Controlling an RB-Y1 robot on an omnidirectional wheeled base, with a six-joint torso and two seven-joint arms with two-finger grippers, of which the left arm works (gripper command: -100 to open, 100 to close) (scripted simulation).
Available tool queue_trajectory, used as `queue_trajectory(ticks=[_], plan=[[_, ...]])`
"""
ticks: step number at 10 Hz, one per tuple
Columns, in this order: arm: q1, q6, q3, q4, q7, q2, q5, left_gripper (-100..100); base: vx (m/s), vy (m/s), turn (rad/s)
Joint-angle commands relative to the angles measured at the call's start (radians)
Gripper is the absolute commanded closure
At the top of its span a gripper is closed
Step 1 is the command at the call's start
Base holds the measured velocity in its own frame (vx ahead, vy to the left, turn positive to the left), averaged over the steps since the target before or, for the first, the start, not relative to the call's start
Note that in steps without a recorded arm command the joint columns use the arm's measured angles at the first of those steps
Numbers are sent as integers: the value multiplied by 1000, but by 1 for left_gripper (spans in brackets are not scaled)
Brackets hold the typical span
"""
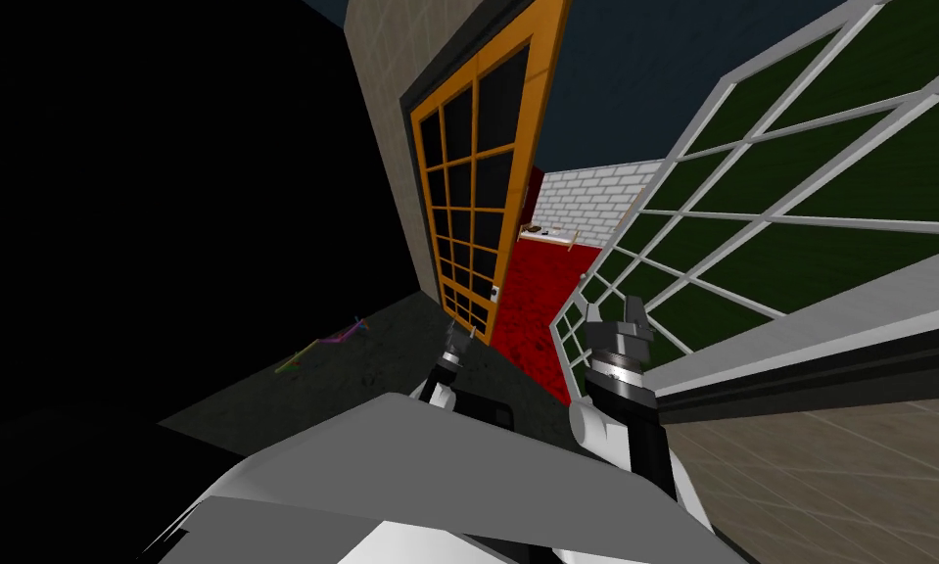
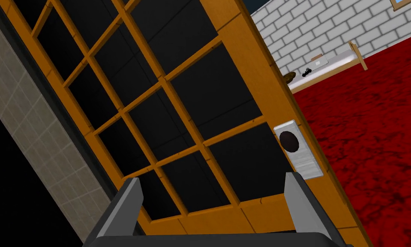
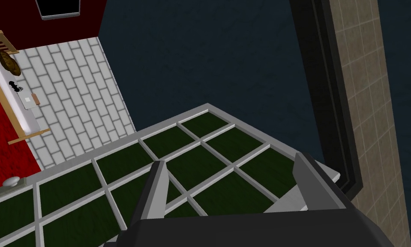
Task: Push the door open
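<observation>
far left is a black area (image 1: pixel 115 196), then a tiled wall (image 1: pixel 389 147) with a dark frame. hung in that frame is the orange door (image 1: pixel 477 176), a grid of dark panes. its free edge is on the right, with red carpet (image 1: pixel 536 294) showing past it. i take this leaf as the one to push, since my left arm faces it.

the left gripper (image 2: pixel 213 201) is released, blades spread, pointing at the thick middle rail just below the grey latch plate (image 2: pixel 298 154) and its dark knob (image 2: pixel 289 141). i cannot tell whether the blades touch the wood yet.

to do this well, i'd press on the solid rail or the stile by the latch, never on a pane. i'd stay near the free edge, far from the hinges, where the push counts most. i'd follow the leaf's arc so the blades don't slide off the edge into the gap.

further right, the right gripper (image 3: pixel 234 188) is also unclenched and holds nothing. it sits near the edge of the white-framed door (image 1: pixel 800 196), whose panes are dark green. that leaf stands swung wide to the right, and its pale knob (image 3: pixel 11 181) is well apart from the gripper.
</observation>
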State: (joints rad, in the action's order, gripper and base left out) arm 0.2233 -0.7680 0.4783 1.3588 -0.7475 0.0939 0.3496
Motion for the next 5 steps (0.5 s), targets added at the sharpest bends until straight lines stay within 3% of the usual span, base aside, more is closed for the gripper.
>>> queue_trajectory(ticks=[1, 5], plan=[[-8, -4, 13, -28, -26, 0, 8, -100, 98, 51, -58], [-35, -20, 52, -118, -97, -10, 28, -100, 106, 28, -78]])
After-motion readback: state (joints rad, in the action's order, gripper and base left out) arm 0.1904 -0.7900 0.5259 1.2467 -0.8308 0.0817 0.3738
